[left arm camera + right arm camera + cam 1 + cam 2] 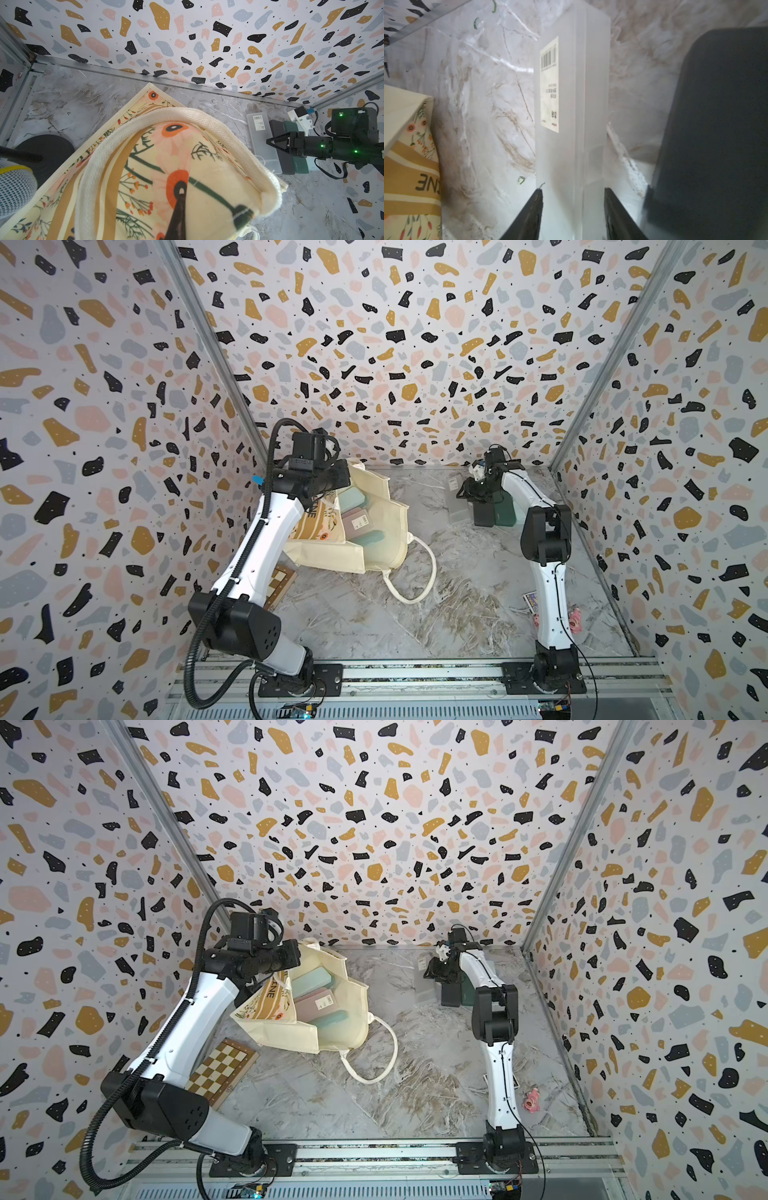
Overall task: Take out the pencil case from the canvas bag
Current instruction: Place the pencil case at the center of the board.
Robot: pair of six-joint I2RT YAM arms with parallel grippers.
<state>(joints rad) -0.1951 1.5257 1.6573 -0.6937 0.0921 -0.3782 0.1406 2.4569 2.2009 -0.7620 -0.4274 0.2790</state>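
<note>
Frosted pencil case (571, 104) is out, flanked by the right gripper (572, 207), grip unclear; the left gripper (180, 199) pinches the canvas bag (386, 531), with other cases (320, 1002) inside.

We see the canvas bag (388, 531) (353, 1006) slumped near the desk's (415, 614) far left corner, cream, with its floral, tan-banded side raised and its mouth gaping toward the desk's middle. One loop handle (429, 568) trails flat on the desk toward the front edge; the other handle (145, 122) is lifted. Inside the bag lie a mint pencil case (352, 501), a pink pencil case (355, 520) with a white label and a teal pencil case (368, 540), side by side. Near the far right corner a frosted pencil case (459, 506) (571, 104) with a barcode label lies flat, with a black pencil case (484, 515) and a dark green pencil case (505, 510) just beside it
</note>
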